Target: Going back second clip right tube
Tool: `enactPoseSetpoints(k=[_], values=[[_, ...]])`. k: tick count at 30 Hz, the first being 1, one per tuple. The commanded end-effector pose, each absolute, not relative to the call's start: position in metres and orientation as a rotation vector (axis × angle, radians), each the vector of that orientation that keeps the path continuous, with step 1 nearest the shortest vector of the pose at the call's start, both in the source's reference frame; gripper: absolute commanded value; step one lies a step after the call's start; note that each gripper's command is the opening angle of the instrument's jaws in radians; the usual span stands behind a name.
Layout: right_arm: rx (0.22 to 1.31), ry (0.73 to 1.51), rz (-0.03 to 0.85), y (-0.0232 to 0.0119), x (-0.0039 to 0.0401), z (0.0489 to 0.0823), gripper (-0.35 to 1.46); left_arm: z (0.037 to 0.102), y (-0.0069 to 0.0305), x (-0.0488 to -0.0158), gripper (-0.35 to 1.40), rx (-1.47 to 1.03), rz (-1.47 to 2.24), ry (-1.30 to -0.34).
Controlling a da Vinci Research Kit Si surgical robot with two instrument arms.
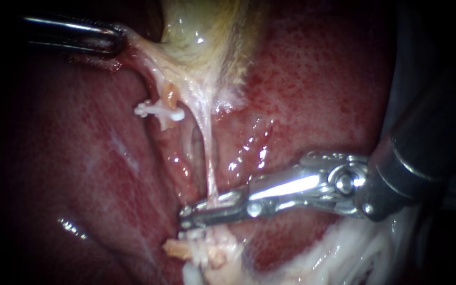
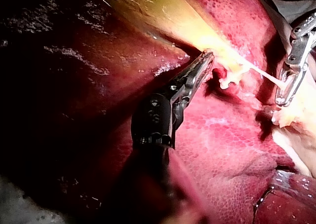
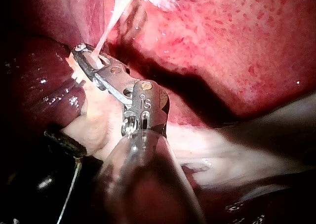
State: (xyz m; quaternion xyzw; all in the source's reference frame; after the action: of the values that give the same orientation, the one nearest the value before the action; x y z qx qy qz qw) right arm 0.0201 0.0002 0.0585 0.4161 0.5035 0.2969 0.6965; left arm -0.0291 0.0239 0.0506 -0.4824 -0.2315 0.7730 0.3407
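At lower centre, right instrument [image 1: 215,210] level, jaws slightly apart astride tube [image 1: 205,158]; left instrument [image 1: 118,39] clamps gallbladder [image 1: 207,31].

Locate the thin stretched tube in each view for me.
Endoscope view: the tube runs down the centre to the right instrument.
Left wrist view: it stretches from beyond the left instrument to the right instrument.
Right wrist view: it leads ahead of the right instrument.
Shared landmark: the right instrument.
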Motion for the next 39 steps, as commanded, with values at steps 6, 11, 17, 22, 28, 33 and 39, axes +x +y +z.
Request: enactPoseSetpoints(k=[6,11,17,22,28,33,39], values=[[0.803,1.161,0.617,-0.0001,0.0208,0.0613,0.46,0.0507,0.0239,-0.0290,-0.35,-1.256,2.012,-0.603],[0.730,1.178,0.578,0.0004,0.0203,0.0631,0.49,0.0508,0.0239,-0.0290,-0.35,-1.256,2.012,-0.603],[0.680,1.172,0.523,0.0006,0.0187,0.0633,0.50,0.0509,0.0239,-0.0289,-0.35,-1.256,2.013,-0.603],[0.609,1.165,0.439,0.0009,0.0164,0.0623,0.50,0.0509,0.0238,-0.0288,-0.35,-1.257,2.013,-0.604],[0.494,1.164,0.324,0.0024,0.0116,0.0601,0.50,0.0509,0.0238,-0.0287,-0.35,-1.256,2.013,-0.601],[0.439,1.163,0.283,0.0038,0.0075,0.0581,0.50,0.0509,0.0239,-0.0286,-0.35,-1.256,2.013,-0.601],[0.422,1.162,0.274,0.0040,0.0054,0.0576,0.50,0.0513,0.0239,-0.0287,-0.35,-1.255,2.013,-0.596]])
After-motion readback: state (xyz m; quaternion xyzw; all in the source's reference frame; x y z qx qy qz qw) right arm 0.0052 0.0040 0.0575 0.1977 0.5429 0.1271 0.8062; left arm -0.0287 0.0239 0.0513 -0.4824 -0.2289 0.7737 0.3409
